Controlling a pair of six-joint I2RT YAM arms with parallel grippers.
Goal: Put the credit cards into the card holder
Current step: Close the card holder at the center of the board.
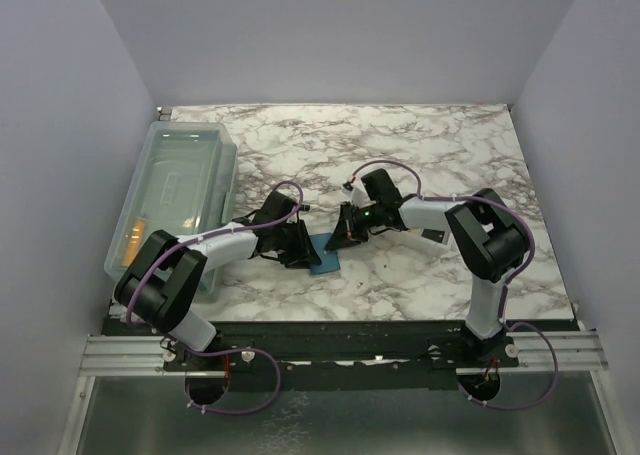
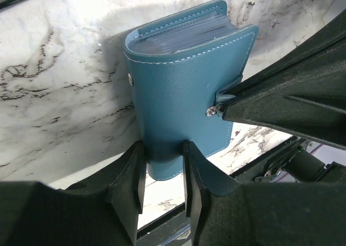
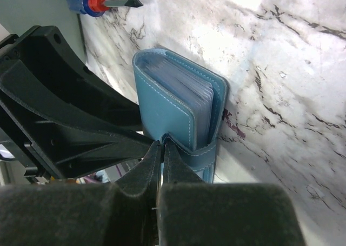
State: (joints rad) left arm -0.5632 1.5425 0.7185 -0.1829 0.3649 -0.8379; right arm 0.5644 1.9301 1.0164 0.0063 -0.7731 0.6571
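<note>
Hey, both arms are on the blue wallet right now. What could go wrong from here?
1. The right fingers pinch only the thin snap tab, so a pull may slip off it instead of opening it.
2. The left fingers clamp just one edge of the card holder, so it might twist or drag across the table.
3. Both sets of fingers sit very close together and could bump.

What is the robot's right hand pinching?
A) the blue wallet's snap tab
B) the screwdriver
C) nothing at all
A: in its own wrist view, the right hand is closed tight on the snap tab that wraps round the edge of the wallet.
</note>
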